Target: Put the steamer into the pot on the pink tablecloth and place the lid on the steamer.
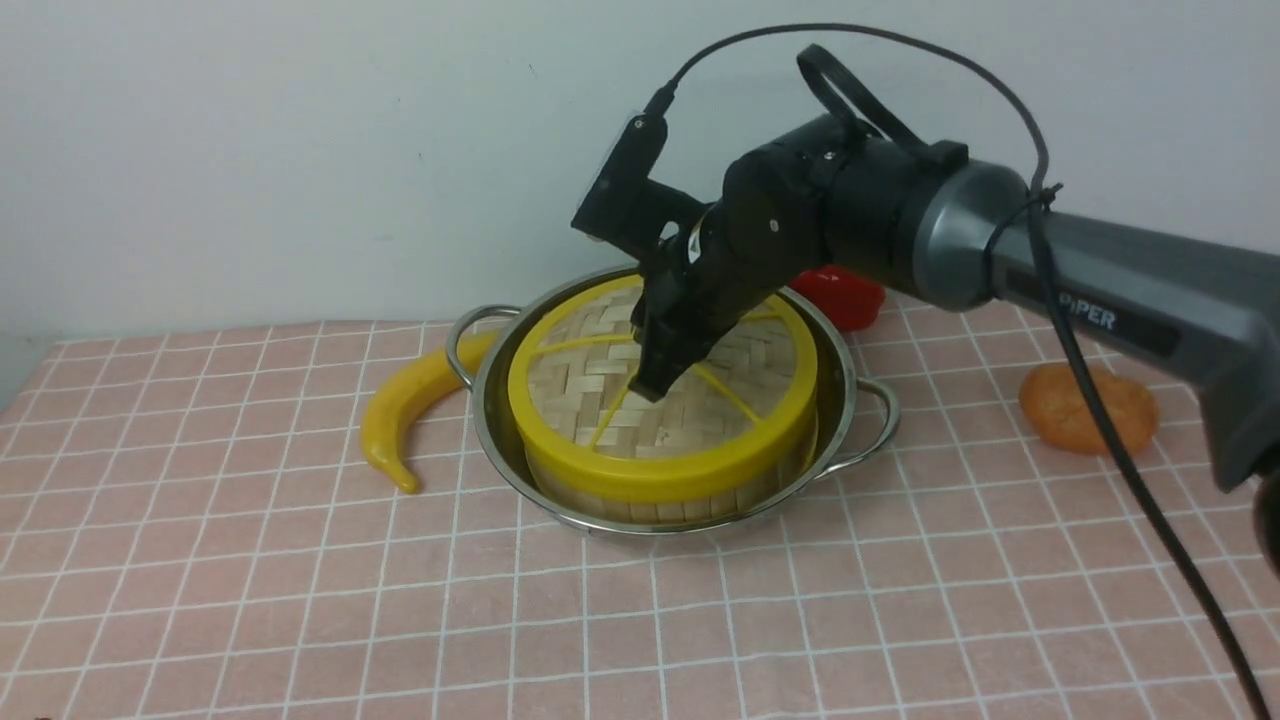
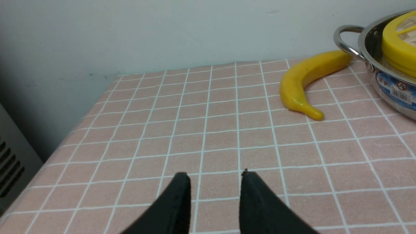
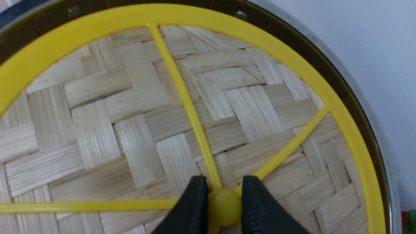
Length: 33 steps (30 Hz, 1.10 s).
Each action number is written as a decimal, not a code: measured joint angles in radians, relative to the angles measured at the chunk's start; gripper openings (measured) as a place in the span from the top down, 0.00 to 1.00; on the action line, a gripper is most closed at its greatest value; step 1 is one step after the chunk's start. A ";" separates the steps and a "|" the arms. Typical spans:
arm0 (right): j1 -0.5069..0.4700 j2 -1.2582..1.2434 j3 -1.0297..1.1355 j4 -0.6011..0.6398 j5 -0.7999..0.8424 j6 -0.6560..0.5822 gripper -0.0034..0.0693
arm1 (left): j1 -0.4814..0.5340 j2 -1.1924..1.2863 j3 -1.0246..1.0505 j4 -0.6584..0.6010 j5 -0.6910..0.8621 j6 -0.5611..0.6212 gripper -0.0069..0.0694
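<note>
The lid [image 1: 660, 400] is seated on the steamer [image 1: 670, 490] inside the pot [image 1: 850, 390], which stands on the pink tablecloth [image 1: 300, 600]. Its yellow hub [image 3: 224, 206] is pinched between the fingers of the right gripper [image 3: 224, 208]. The left gripper [image 2: 213, 188] is held apart and empty above the cloth — well away from the pot and the banana [image 2: 308, 78].

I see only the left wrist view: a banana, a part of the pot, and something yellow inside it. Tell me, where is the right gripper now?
Observer: The right gripper is over the middle of the lid, its fingers on both sides of the yellow hub.
Operator: Is the lid on the steamer?
Observer: Yes, it sits flat on the steamer, which stands inside the pot.
Operator: Is anything else beside the pot?
Observer: A red object lies behind it and an orange one to its right.
</note>
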 joint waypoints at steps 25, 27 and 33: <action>-0.011 -0.116 -0.059 0.097 -0.009 0.175 0.46 | 0.000 0.000 0.000 0.000 0.000 0.000 0.63; -0.011 -0.149 -0.062 0.104 0.022 0.233 0.66 | 0.000 0.000 0.000 0.000 0.000 0.000 0.63; -0.011 -0.224 -0.063 0.277 0.193 0.351 0.97 | 0.000 0.000 0.000 0.000 0.000 0.000 0.63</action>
